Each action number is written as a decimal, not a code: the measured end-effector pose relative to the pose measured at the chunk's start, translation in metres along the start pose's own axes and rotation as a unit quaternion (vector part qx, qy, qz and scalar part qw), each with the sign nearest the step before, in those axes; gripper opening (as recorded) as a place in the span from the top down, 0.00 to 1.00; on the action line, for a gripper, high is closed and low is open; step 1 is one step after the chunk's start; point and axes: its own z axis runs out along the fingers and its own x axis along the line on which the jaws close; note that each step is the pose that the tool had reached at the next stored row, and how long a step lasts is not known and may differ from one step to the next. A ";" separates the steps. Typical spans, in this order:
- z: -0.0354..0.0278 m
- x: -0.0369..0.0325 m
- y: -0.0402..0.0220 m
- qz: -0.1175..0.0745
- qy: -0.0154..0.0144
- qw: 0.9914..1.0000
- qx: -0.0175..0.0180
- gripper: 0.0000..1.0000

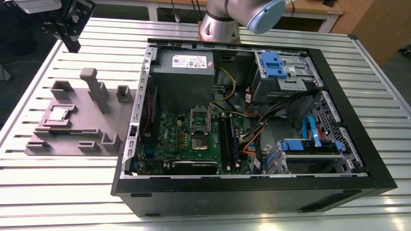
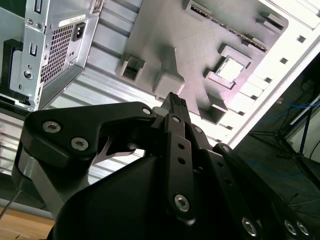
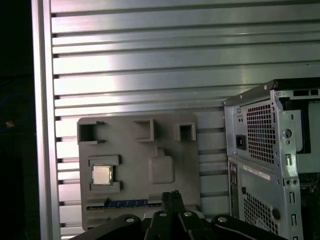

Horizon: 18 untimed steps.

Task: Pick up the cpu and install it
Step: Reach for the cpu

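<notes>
A slatted metal table (image 1: 64, 192) holds an open black computer case (image 1: 244, 197) lying on its side, its near wall closest to the exterior view. Inside the case, a green motherboard (image 1: 183, 147) lies flat, with a silver socket (image 1: 200, 139) near its middle. Orange and blue cables run across the case toward the exterior view's right. Beside the case, on the exterior view's left, a grey moulded tray (image 1: 83, 132) rests on the table, with raised blocks and pockets. The cpu (image 1: 59, 114), a small square chip with a shiny metal top, lies flat in a pocket of that tray, on the side away from the case. It also shows in the second wrist view (image 2: 230, 69) and in the first wrist view (image 3: 101, 174), seated between two low grey ridges, with nothing touching it. Further back inside the case are a grey power supply (image 1: 183, 72) and a blue-fronted drive cage (image 1: 273, 65). Beyond the case stands the arm's base (image 1: 222, 24). At the far corner on the exterior view's left, the black gripper (image 1: 73, 45) hangs high over the table, well apart from the tray and the cpu. In both wrist views the gripper (image 2: 175, 98) (image 3: 170, 195) has its fingers pressed together with nothing between them, and the tray (image 3: 127, 187) lies below it.
</notes>
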 end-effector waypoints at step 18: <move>0.0001 0.0052 -0.0004 0.000 0.000 1.000 0.000 0.89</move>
